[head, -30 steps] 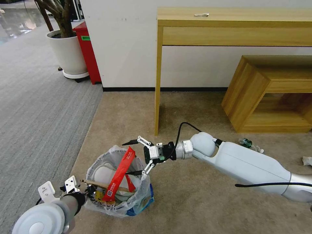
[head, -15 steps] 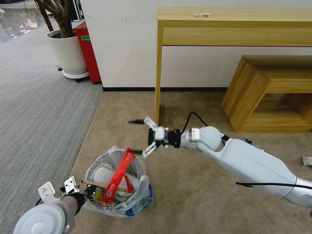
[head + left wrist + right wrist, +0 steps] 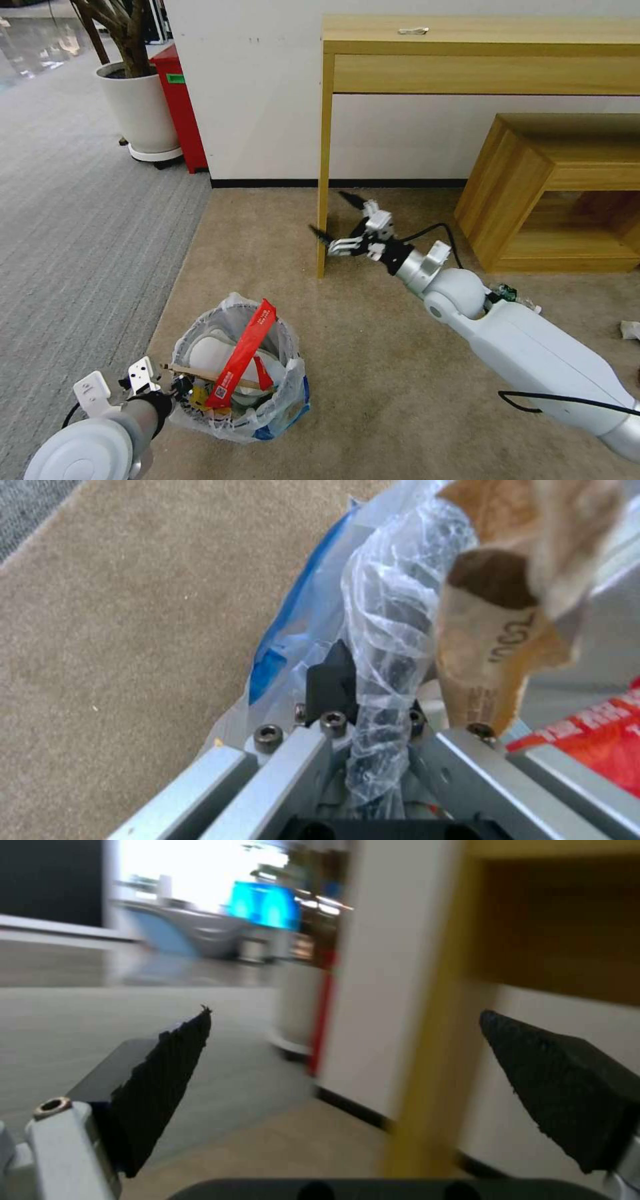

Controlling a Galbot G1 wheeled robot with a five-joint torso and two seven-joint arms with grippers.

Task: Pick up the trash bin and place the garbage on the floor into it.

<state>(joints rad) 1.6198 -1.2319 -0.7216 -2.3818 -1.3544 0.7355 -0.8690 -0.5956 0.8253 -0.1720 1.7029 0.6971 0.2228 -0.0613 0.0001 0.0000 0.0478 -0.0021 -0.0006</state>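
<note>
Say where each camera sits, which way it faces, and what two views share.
Head view: up on the head, looking down at the carpet, both arms showing.
Left wrist view: on the left end effector, shut on the bin bag.
Right wrist view: on the open right end effector, facing the desk leg.
Shared: head and left wrist views both show the red wrapper.

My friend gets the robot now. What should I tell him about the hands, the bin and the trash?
Left gripper: shut on the trash bin's bag-lined rim, at the robot's near left on the beige carpet.
Right gripper: open and empty, raised beside the desk leg.
Done: the bin already holds a white slipper, a red wrapper and a wooden stick.
Left: a small bottle lies on the carpet by the low wooden shelf, and a white tissue lies at the far right.
</note>
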